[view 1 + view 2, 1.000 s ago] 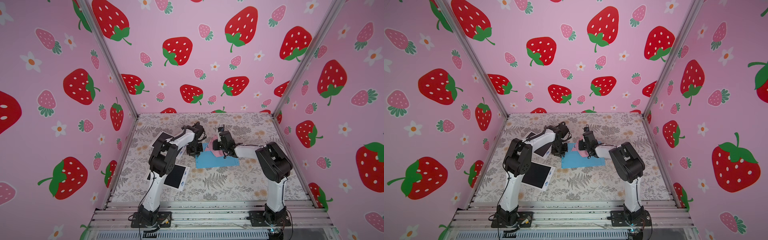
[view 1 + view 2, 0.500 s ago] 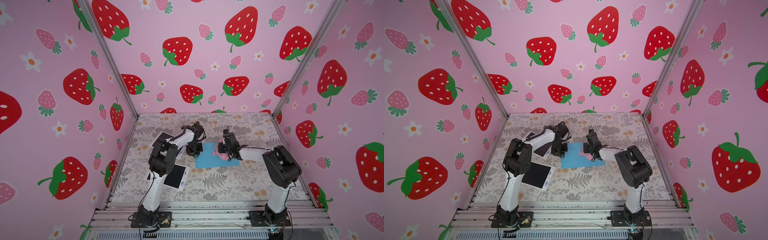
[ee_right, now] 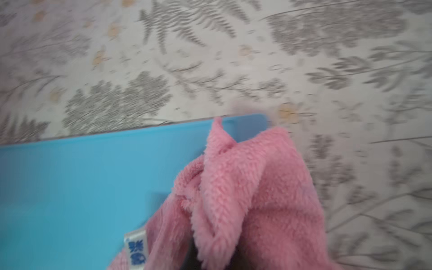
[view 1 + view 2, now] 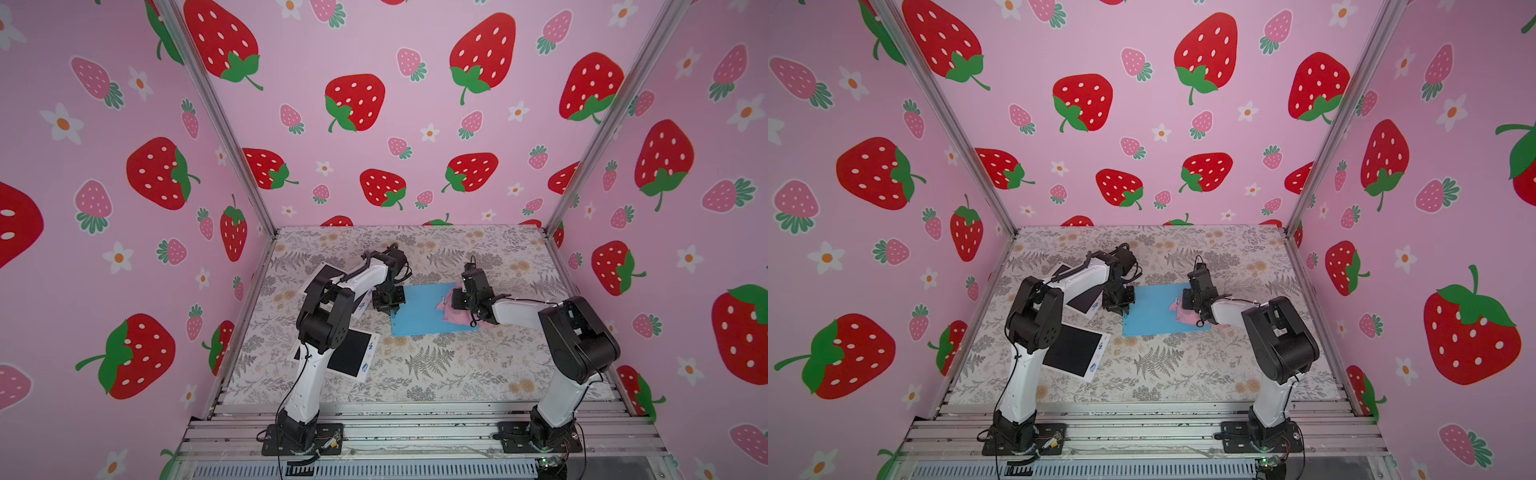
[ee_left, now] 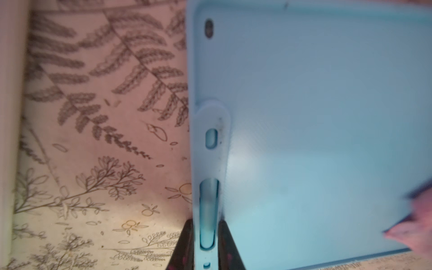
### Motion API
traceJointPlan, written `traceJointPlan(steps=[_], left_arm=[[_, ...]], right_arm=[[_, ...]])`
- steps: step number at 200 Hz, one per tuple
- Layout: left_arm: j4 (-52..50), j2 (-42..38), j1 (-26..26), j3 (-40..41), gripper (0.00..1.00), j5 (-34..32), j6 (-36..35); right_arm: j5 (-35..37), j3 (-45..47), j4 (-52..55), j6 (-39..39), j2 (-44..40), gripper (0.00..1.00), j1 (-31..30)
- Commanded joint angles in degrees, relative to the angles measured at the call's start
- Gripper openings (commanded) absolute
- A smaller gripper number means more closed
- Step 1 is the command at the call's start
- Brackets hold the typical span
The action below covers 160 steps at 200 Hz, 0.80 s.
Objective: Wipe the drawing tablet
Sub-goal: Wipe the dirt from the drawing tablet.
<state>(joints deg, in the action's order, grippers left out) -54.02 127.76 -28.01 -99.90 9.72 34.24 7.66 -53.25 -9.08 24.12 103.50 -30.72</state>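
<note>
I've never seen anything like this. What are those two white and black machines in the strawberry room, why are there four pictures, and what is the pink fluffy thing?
They are two robot arms bolted to a table. Two pictures look down from above, from twin cameras side by side. The other two come from a small camera on each arm's wrist, so they show close-ups.

On the flowered table lies a blue drawing tablet. The left end effector is closed on the tablet's edge, steadying it. The right end effector holds a pink cloth down on the tablet's far corner to wipe it.

Two more tablets, white with dark screens, lie near the left arm, one partly hidden behind it.
</note>
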Motion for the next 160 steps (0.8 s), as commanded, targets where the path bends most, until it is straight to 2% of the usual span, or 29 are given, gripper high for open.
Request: traceJointPlan(steps=[1,18,49,66,87,124,143,160], left_arm=[[-0.54,4.30,0.54,2.38,0.16,-2.26,-0.09],[-0.23,4.42,0.59,2.21,0.16,-2.24,-0.21],[0.68,3.92,0.58,2.77,0.16,-0.27,-0.52],[1.32,3.80,0.48,3.18,0.16,0.49,-0.75],[2.14,3.72,0.30,3.12,0.16,1.76,-0.88],[3.71,3.28,-0.16,3.18,0.16,3.84,-0.45],[4.26,3.02,-0.20,3.42,0.16,4.43,-0.40],[4.34,2.80,-0.21,3.57,0.16,4.78,-0.57]], right_arm=[[-1.33,-3.43,1.24,0.63,2.32,0.00,-6.19],[-0.25,-3.02,2.00,3.09,2.67,0.00,-4.81],[0.19,3.84,3.55,4.06,-2.78,0.00,4.51],[1.63,7.16,5.25,2.53,-6.59,0.00,7.13],[0.97,8.26,6.82,0.98,-8.92,0.00,5.19],[-0.57,2.42,6.49,2.09,-5.84,0.00,-7.84],[0.05,1.95,7.17,4.52,-5.02,0.00,-6.99],[-0.61,5.70,7.37,6.09,-6.52,0.00,-1.03]])
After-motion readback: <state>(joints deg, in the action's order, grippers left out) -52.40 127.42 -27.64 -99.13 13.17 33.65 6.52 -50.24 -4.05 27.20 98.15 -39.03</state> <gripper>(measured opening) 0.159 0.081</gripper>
